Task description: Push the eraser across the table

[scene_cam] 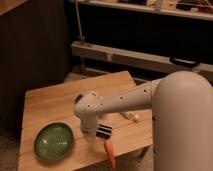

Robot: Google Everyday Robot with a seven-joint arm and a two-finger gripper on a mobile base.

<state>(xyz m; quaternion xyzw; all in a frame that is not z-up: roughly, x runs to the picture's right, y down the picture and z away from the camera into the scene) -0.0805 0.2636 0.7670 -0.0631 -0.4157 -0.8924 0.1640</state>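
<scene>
The eraser (104, 131), a small black block with pale stripes, lies on the light wooden table (50, 102) near its front edge. My white arm reaches from the right across the table, and the gripper (91, 131) hangs below the wrist, right beside the eraser's left end, between it and the green bowl (53, 141). The wrist leaves most of the gripper in view.
An orange carrot-shaped object (109, 152) lies at the front edge just below the eraser. A small white object (131, 116) lies to the right under the arm. A metal rail (140, 61) and dark shelving stand behind the table.
</scene>
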